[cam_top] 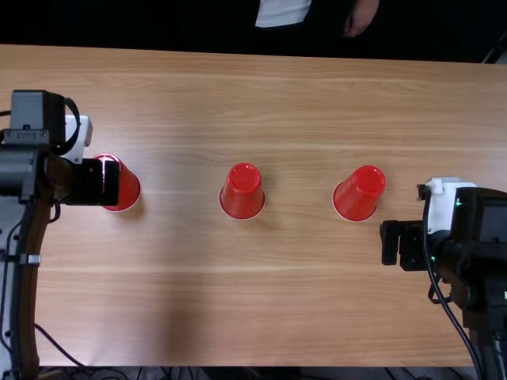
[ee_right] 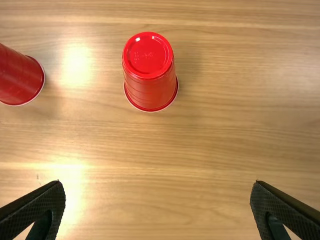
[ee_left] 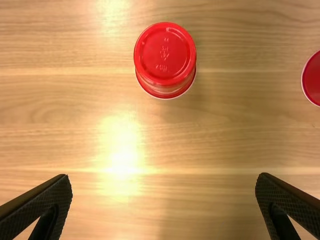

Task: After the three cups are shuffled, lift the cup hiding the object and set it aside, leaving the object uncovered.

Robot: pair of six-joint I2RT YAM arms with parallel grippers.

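Observation:
Three red cups stand upside down in a row across the table's middle. The left cup (cam_top: 127, 192) (ee_left: 165, 60) is partly covered by my left gripper (cam_top: 103, 180) (ee_left: 161, 182), which hovers over it, open and holding nothing. The middle cup (cam_top: 242, 191) (ee_left: 312, 77) (ee_right: 17, 75) stands free. The right cup (cam_top: 360, 193) (ee_right: 149, 70) stands a little left of and beyond my right gripper (cam_top: 394, 241) (ee_right: 156, 186), which is open with nothing in it. The cups conceal whatever lies under them.
The wooden table (cam_top: 253, 301) has bare wood between the cups and its near edge, and more behind the cups up to the far edge (cam_top: 253, 49). Cables hang beside both arm bases.

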